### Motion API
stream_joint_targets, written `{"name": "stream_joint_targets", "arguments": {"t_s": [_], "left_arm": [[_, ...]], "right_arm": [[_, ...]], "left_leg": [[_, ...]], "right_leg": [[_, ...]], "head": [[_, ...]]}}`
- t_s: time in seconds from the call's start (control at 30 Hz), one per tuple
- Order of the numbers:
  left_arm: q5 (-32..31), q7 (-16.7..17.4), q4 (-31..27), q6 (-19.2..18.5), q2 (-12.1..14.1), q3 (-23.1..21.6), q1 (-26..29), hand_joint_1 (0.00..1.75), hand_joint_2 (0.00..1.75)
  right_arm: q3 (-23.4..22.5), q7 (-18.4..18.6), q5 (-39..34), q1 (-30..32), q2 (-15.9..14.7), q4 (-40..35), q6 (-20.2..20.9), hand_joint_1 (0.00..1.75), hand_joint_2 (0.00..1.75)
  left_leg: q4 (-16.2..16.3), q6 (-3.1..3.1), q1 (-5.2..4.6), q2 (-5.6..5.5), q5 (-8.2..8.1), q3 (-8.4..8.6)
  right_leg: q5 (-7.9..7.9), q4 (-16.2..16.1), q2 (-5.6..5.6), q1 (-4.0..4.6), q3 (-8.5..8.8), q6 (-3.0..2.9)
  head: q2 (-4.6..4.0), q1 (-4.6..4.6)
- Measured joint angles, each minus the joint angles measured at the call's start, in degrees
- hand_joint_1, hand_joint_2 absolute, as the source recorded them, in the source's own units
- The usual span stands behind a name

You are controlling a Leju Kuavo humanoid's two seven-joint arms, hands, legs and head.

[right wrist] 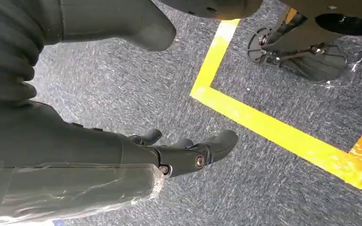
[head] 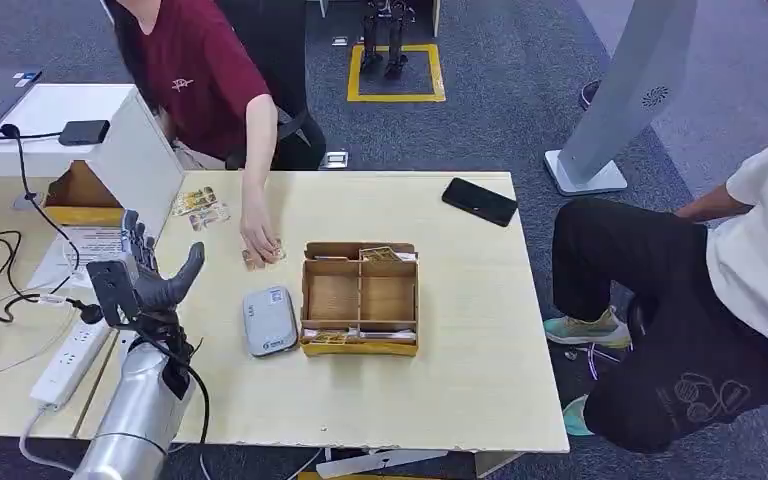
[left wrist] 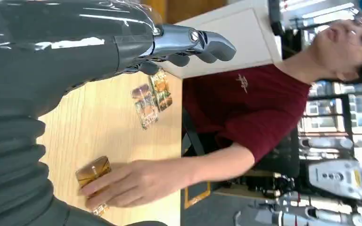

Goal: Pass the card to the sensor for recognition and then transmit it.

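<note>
We hold our left hand (head: 150, 270) up open and empty, ready to take the card (head: 260, 256) the person's hand (head: 257, 238) sets on the bench (head: 460, 330).

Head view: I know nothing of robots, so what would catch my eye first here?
The robot's silver left arm ends in a raised grey left hand, open and holding nothing, over the light wooden table's left part. Just beyond it, a person in a dark red shirt lays a hand on a small brownish card. Mid-table stands a partitioned wooden box, with a flat grey sensor pad beside it.
</note>
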Motion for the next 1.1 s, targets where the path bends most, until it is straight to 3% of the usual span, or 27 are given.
{"name": "stream_joint_targets", "arguments": {"t_s": [0.1,0.33,0.5,0.6,0.8,0.93,1.1], "left_arm": [[-2.2,-0.1,-5.9,-0.9,0.0,-1.8,4.0,0.00,1.75],[-12.1,-2.0,-16.6,2.6,0.4,-6.0,11.2,0.00,1.75],[-14.5,-2.4,-22.1,3.3,1.0,-9.2,14.9,0.00,1.75],[-16.3,-2.4,-24.1,4.7,1.2,-10.4,16.3,0.00,1.75],[-23.0,-2.4,-25.6,10.8,2.4,-11.9,18.2,0.00,1.75],[-32.1,-2.4,-25.6,17.4,4.0,-14.3,19.9,0.00,1.75],[-32.9,-2.4,-25.6,18.2,4.6,-15.3,20.7,0.00,1.75]], "right_arm": [[-0.5,-0.4,0.0,0.2,0.0,0.0,0.0,0.00,1.75],[-1.3,-0.7,0.2,0.4,0.0,0.0,0.0,0.00,1.75],[-1.5,-1.1,0.5,0.5,0.0,0.0,0.0,0.00,1.75],[-1.7,-1.1,0.7,0.6,0.0,0.0,0.0,0.00,1.75],[-2.2,-0.9,1.1,0.6,0.0,0.0,0.0,0.00,1.75],[-2.5,-0.9,1.4,0.6,0.0,0.0,0.1,0.00,1.75],[-2.6,-0.7,1.4,0.5,0.0,0.0,0.1,0.00,1.75]], "left_leg": [[0.0,-0.02,0.00,0.02,-0.05,0.00],[0.0,0.01,0.00,0.02,-0.08,-0.01],[0.0,0.01,0.00,0.01,-0.08,-0.01],[0.0,0.01,0.00,0.01,-0.08,-0.01],[0.0,0.01,0.00,0.02,-0.08,-0.01],[0.0,0.01,0.00,0.02,-0.08,-0.01],[0.0,0.01,0.00,0.01,-0.08,-0.01]], "right_leg": [[-0.01,0.0,0.01,0.00,-0.01,0.01],[-0.02,0.0,0.02,0.00,-0.01,0.02],[-0.02,0.0,0.01,0.00,-0.01,0.02],[-0.02,0.0,0.01,0.00,-0.01,0.02],[-0.02,0.0,0.00,0.00,0.00,0.02],[-0.02,0.0,0.01,0.00,-0.01,0.02],[-0.02,0.0,0.01,0.00,0.00,0.02]], "head": [[0.00,0.00],[0.00,0.00],[0.00,0.00],[0.00,0.00],[0.00,-0.02],[0.00,-0.02],[0.00,0.00]]}}
